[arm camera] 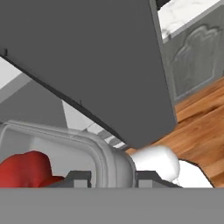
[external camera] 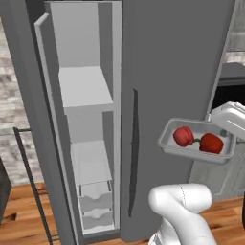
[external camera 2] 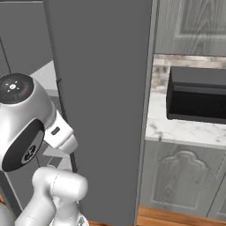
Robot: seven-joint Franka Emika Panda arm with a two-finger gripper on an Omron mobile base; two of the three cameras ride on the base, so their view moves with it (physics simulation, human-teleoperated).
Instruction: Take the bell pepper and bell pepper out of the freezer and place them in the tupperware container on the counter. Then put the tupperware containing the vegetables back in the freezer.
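Observation:
The grey tupperware container (external camera: 168, 139) hangs in the air to the right of the open freezer (external camera: 86, 91), in front of its dark grey closed door panel. Both red bell peppers lie in it, one on the left (external camera: 183, 136) and one on the right (external camera: 211, 143). My gripper (external camera: 228, 136) is shut on the tray's right rim. In the hand view the tray's rim (arm camera: 100, 153) sits between my gripper's tips (arm camera: 113, 177), with one pepper (arm camera: 26, 168) inside it. The freezer's pale shelves and lower drawers (external camera: 95, 206) are bare.
The freezer's door (external camera: 45, 119) stands swung open to the left. The long dark handle (external camera: 134, 143) runs down the closed panel. A black microwave (external camera 2: 198, 99) sits on the marble counter (external camera 2: 176, 130) to the right. The open door's thin black handle (external camera: 28, 177) stands at the left over wooden floor.

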